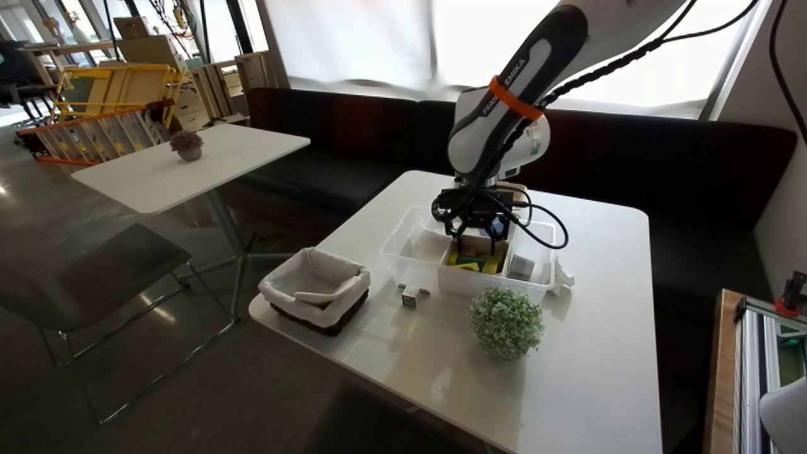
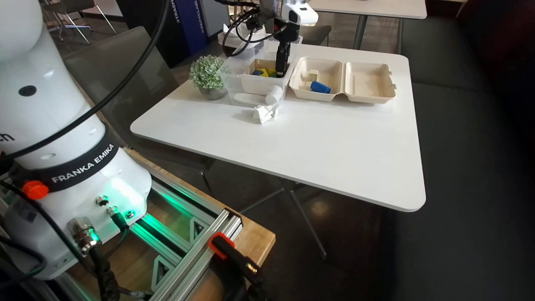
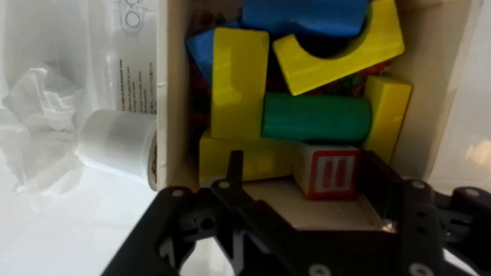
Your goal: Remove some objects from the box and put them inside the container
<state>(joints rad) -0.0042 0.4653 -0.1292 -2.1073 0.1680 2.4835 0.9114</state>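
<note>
Pincer (image 3: 302, 163) spread, closing, at box (image 3: 163, 96); seemingly picking: next, perhaps, straddle green cylinder (image 3: 316, 117), wrist-view twelve o'clock.

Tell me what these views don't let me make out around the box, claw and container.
Wrist view: the top of a blue block, cut off by the upper edge.
Wrist view: the shape of another blue piece, partly hidden by a yellow block.
Wrist view: whether the claw touches the red-framed block, whose edge it overlaps.
In an exterior view: any markings on the pale block in the takeout container, too small.
</note>
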